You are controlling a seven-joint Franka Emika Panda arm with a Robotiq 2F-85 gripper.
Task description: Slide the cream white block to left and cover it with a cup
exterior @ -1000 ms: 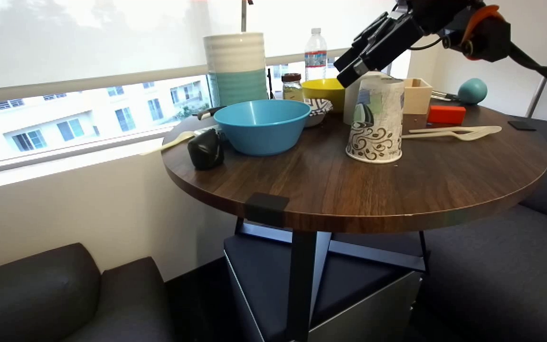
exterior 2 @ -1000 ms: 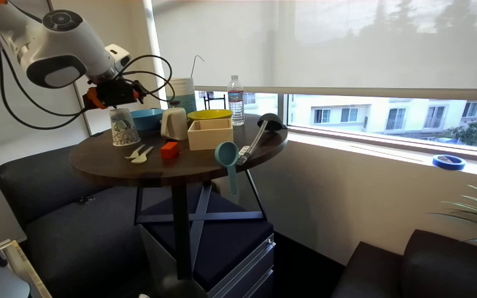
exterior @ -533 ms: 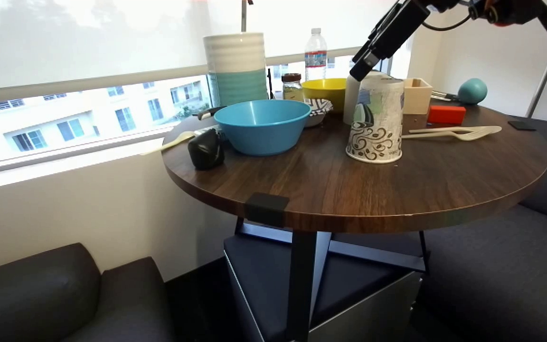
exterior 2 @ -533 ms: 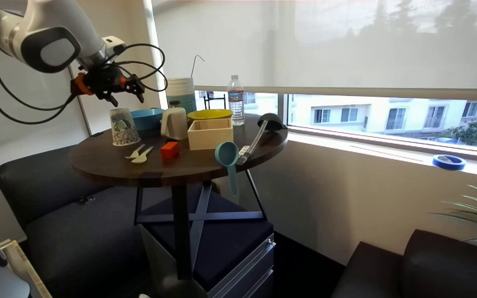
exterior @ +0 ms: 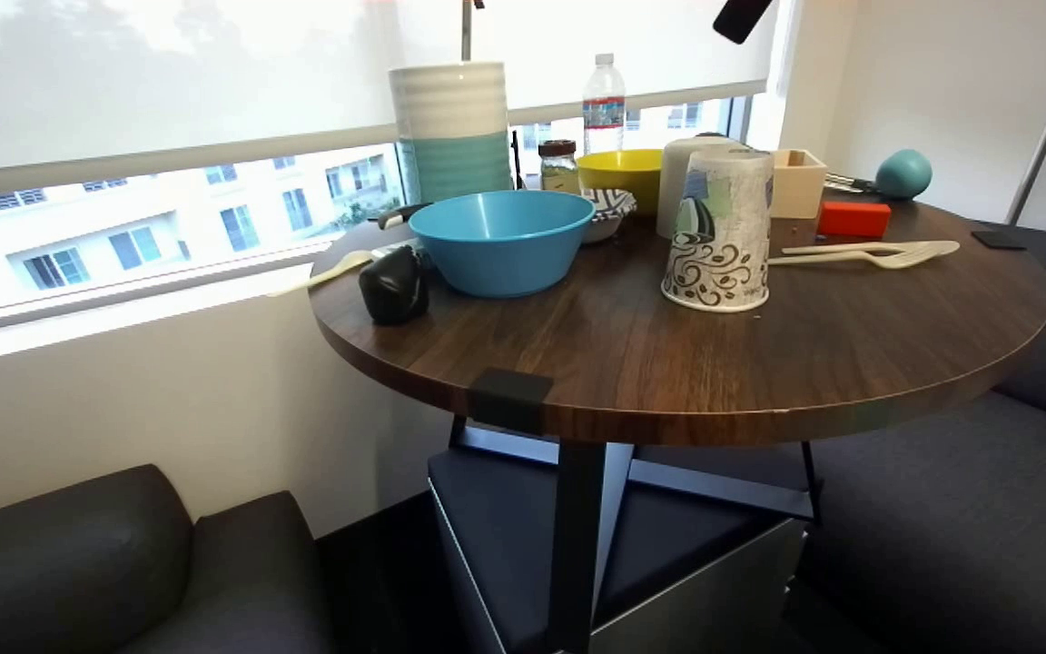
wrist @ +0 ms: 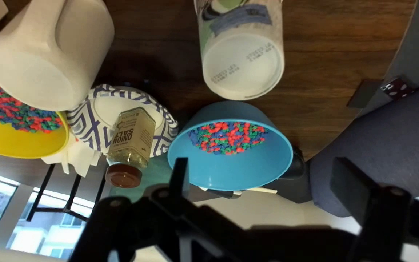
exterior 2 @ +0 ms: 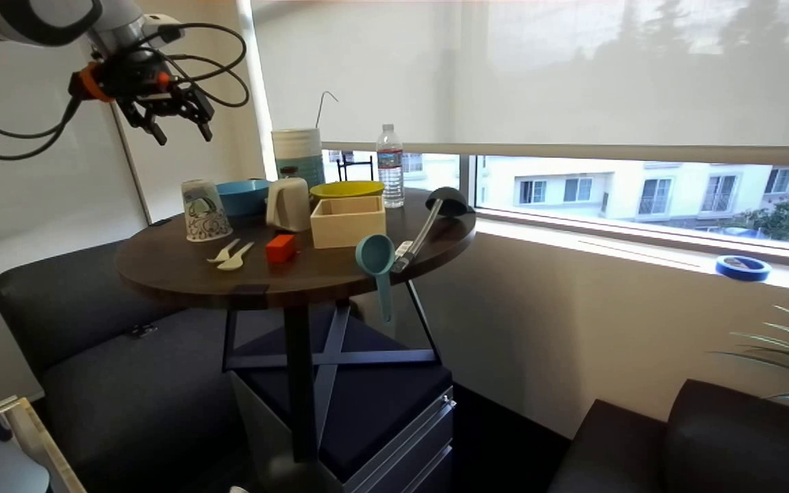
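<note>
Brown round table (exterior: 850, 345), above which the black gripper (exterior 2: 185, 138) hangs with its jaws wide apart.
On this table stands the blue bowl (exterior: 502, 247); near to it the cup (exterior: 718, 232) rests upside down, mouth against the table; the small red block (exterior: 853, 220) lies farther from the bowl.

A patterned cup (wrist: 243, 58) stands upside down on a wooden table (wrist: 335, 47) near a blue bowl (wrist: 231, 169), gripper (wrist: 262, 176) spread wide.
</note>
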